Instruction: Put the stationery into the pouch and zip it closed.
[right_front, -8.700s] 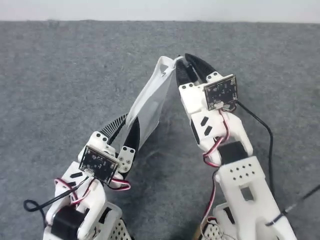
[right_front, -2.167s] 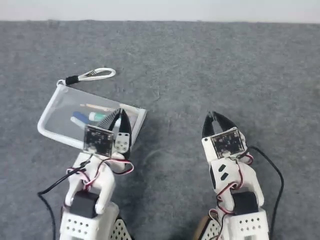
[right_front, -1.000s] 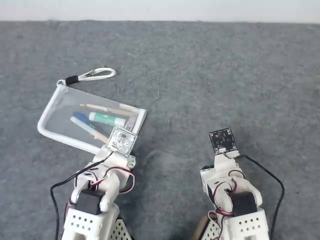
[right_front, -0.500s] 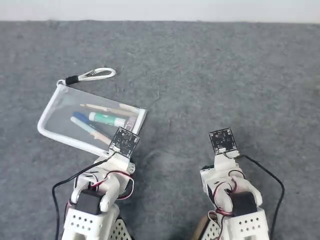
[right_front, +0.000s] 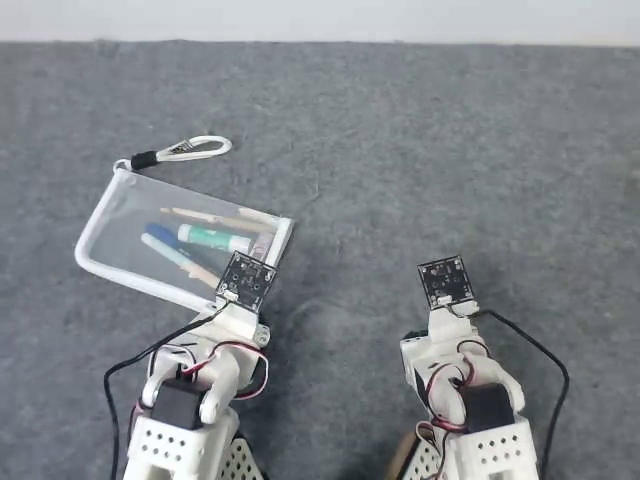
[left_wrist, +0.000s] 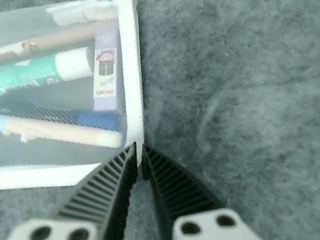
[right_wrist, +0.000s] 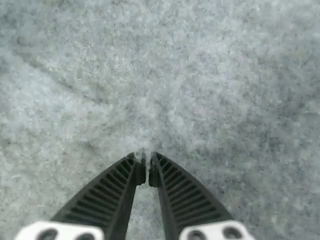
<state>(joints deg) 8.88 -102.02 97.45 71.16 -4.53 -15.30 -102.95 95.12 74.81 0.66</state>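
A clear mesh pouch with a white border lies flat on the grey felt at the left, and its clip strap points away from the arms. Inside lie a green-and-white marker, a blue pen and a wooden pencil. The same pouch fills one side of the left wrist view. My left gripper is shut and empty, its tips just off the pouch's white corner. Folded back at the right, my right gripper is shut over bare felt.
Grey felt covers the whole table, with wide free room in the middle and at the right. A pale wall strip runs along the far edge. Both arm bases stand at the near edge.
The left arm has drawn back from the pouch and folded down toward its base over the last seconds. The right arm folded back too. The pouch has been laid down flat.
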